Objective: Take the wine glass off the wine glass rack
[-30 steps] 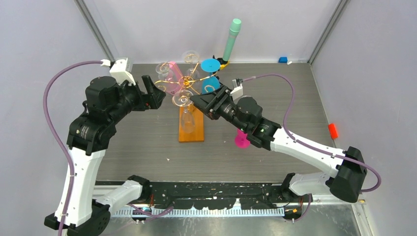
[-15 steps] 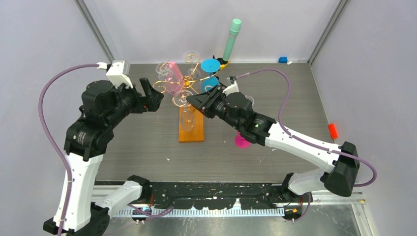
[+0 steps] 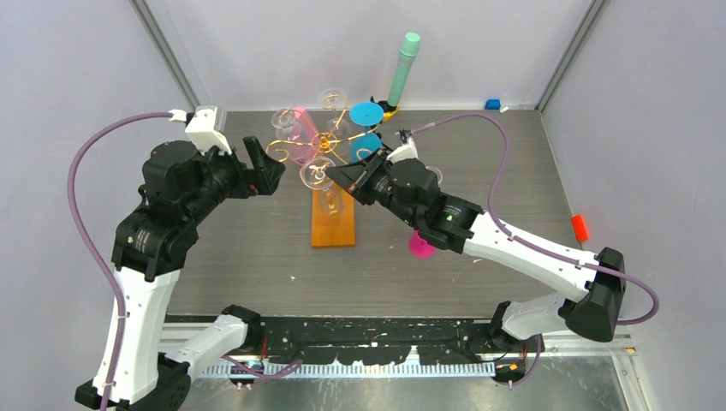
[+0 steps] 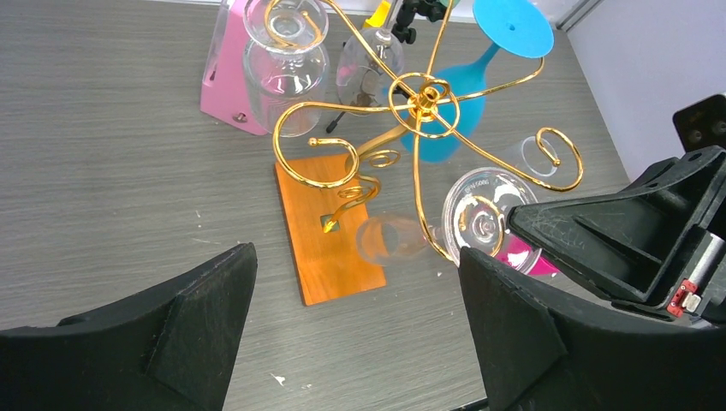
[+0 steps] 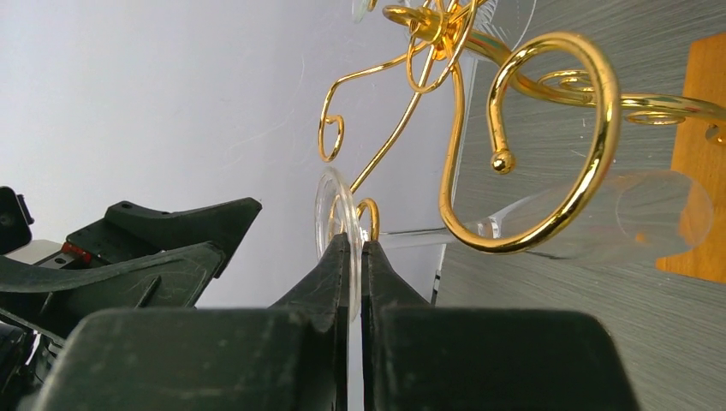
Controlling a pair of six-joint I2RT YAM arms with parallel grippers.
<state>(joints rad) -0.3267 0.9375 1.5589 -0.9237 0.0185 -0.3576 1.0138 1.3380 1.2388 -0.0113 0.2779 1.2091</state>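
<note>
Gold wire scroll carries the target. The wine glass (image 4: 389, 240) hangs bowl-down off one curled arm of the wine glass rack (image 4: 421, 99), stem through the loop, foot (image 5: 330, 210) resting on the curl. That's why we go for the foot and not the bowl: it's the part standing clear of the wire.

On the right claw (image 5: 358, 248) the jaws are pinched to a sliver on the rim of that clear foot, edge-on. The scroll wire touches the foot just past the fingertips. The bowl hangs beyond and below this claw, over the wooden base (image 3: 332, 224).

On the left claw (image 4: 358, 257) the jaws are wide with nothing in them. It sits across the rack from the right claw, hub straight ahead, apart from the wire. We read that as standby: placed to brace the rack if the pull drags it, and out of the exit path.

Glass is not yet off. Our guess at the next move: lift the foot off the curl, then draw the stem out through the scroll's open end. Risk: with so thin a rim grip the glass could pivot.

A blue glass (image 4: 512, 24) and another clear glass (image 4: 285, 77) hang further beyond the left claw. Not ours.

Writing: faint marks near the foot's rim in the left wrist view, too small to read. No brand or label legible elsewhere.
</note>
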